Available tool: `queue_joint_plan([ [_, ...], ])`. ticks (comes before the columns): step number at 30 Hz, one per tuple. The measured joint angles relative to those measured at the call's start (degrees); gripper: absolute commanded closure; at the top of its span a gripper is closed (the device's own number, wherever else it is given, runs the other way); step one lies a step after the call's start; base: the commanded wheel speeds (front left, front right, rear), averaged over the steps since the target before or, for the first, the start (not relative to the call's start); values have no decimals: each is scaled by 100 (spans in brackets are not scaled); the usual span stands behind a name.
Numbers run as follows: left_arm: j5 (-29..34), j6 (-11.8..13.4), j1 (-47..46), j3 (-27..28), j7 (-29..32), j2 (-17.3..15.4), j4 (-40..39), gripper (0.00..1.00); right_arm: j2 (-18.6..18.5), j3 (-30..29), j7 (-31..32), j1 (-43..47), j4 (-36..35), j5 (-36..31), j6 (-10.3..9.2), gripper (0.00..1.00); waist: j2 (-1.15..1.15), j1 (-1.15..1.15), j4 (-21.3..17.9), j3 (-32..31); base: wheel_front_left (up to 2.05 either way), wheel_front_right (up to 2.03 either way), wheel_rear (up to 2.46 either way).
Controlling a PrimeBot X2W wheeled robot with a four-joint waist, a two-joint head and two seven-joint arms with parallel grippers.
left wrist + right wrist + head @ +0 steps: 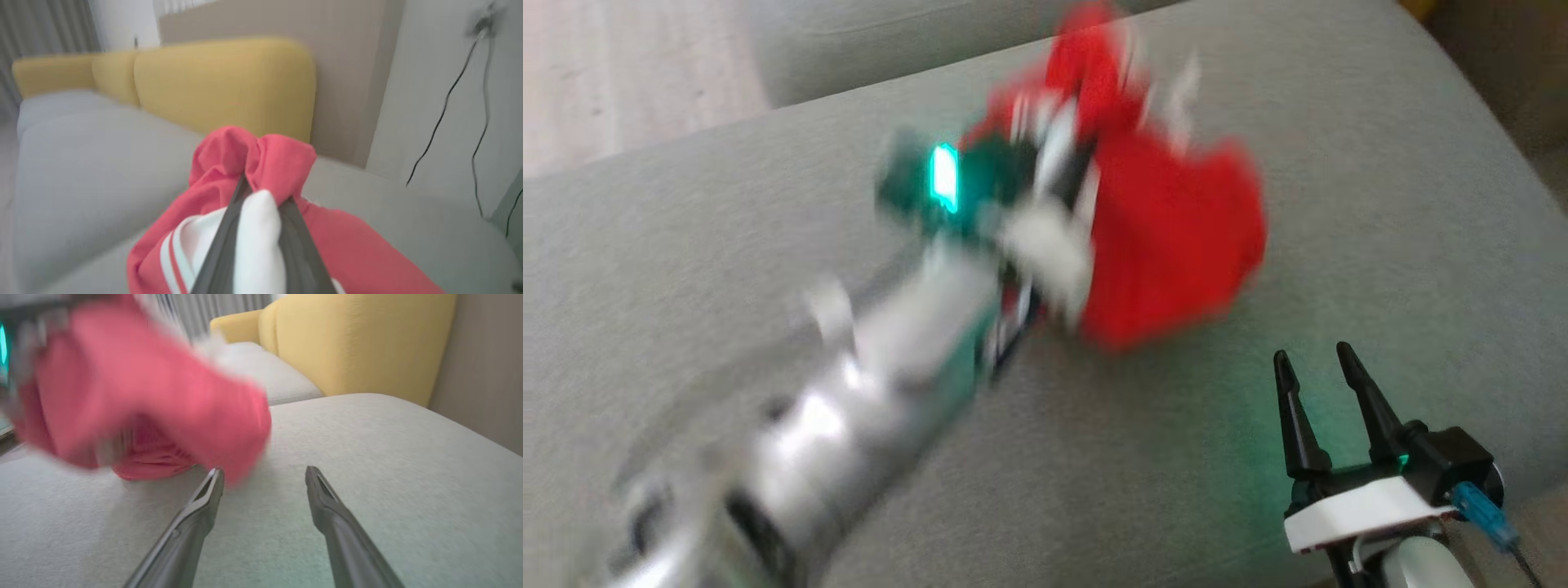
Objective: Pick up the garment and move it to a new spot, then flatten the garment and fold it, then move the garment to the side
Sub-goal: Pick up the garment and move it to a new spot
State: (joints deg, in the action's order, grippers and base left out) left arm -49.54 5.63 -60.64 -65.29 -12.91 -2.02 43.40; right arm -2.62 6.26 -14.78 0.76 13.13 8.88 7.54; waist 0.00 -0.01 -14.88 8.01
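The left gripper [265, 192] is closed down narrow on the garment [253, 155]. Its two dark fingers pinch a fold of white cloth, with red fabric bunched over the tips. In the head view the left gripper [1054, 180] is blurred, over the far middle of the grey cushion [1339, 163].

The right gripper [1313, 353] has its jaws spread wide and holds nothing. It is above the cushion's near right part, apart from the garment [1168, 237].

The garment is a crumpled red bundle with white trim. Its long axis runs roughly from the cushion's far edge towards its middle. In the right wrist view its lower folds [151, 465] touch the cushion [367, 457], and the bulk above them is too blurred to tell more.
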Motion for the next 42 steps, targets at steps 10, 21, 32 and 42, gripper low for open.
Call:
queue_joint_plan([
  [10,138,247,2237,-408,-137,-63,248,0,2,-142,0,-2,-60,-142,0,0,0,1,641,46,0,0,0],
  [21,547,182,2264,-341,258,-73,419,100,2,-79,0,26,-33,-143,0,0,0,1,745,-150,0,0,0],
  [32,723,248,1911,435,-130,-375,-358,100,2,-265,0,315,-13,-197,0,0,0,1,1041,-442,0,0,0],
  [42,845,242,1121,1429,-46,-2034,-1614,100,3,-193,1,548,-10,-191,0,0,0,1,1640,-753,0,0,0],
])
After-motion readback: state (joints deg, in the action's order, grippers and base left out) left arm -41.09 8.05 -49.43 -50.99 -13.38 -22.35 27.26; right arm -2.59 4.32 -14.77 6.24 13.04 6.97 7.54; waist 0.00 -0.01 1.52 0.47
